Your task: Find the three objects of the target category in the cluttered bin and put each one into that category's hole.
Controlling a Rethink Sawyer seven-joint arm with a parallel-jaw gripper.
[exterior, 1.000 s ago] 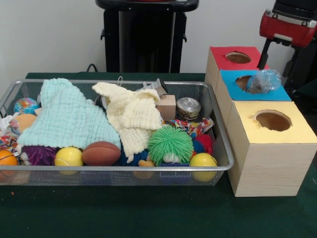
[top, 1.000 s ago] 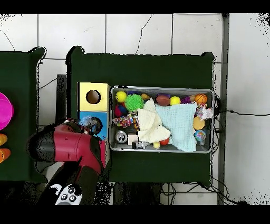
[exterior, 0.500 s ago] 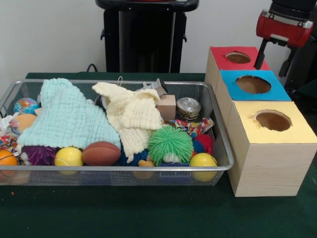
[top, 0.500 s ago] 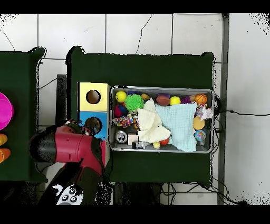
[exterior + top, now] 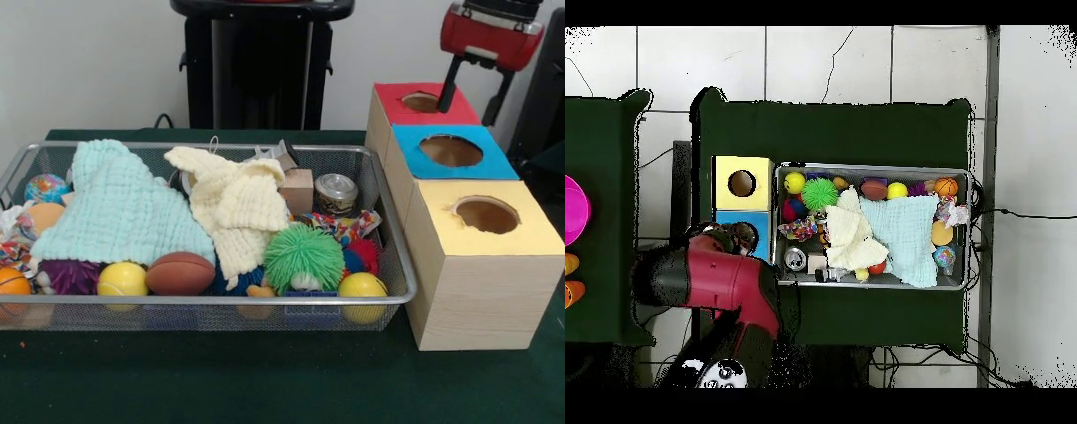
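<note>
So right now we've got the red and black hand (image 5: pixel 473 95) up over the row of boxes at the right edge of the green surface (image 5: pixel 265 380), roughly above the red-topped wooden box (image 5: pixel 422 104) and just behind the blue-topped wooden box (image 5: pixel 452 152). Two thin dark fingers (image 5: pixel 449 84) hang down spread apart with nothing between them, so we'd call it empty and apart. The yellow-topped wooden box (image 5: pixel 486 216) sits at the front of that row. Which category is the target we can't tell from this, but everything left to pick is in the silver wire mesh bin (image 5: pixel 203 305), which lies well off to one side of the hand, with its long axis running along the surface away from the boxes. We think the coming move is a swing back across to it. Inside are a mint green waffle cloth (image 5: pixel 119 212) and a cream waffle cloth (image 5: pixel 237 208) covering the middle, a fuzzy green ball (image 5: pixel 304 256), a small brown football (image 5: pixel 180 273) and yellow balls along the front edge, plus a silver tin can (image 5: pixel 335 194) near the box end. Stuff under the cloths is hidden, so digging may be needed.
</note>
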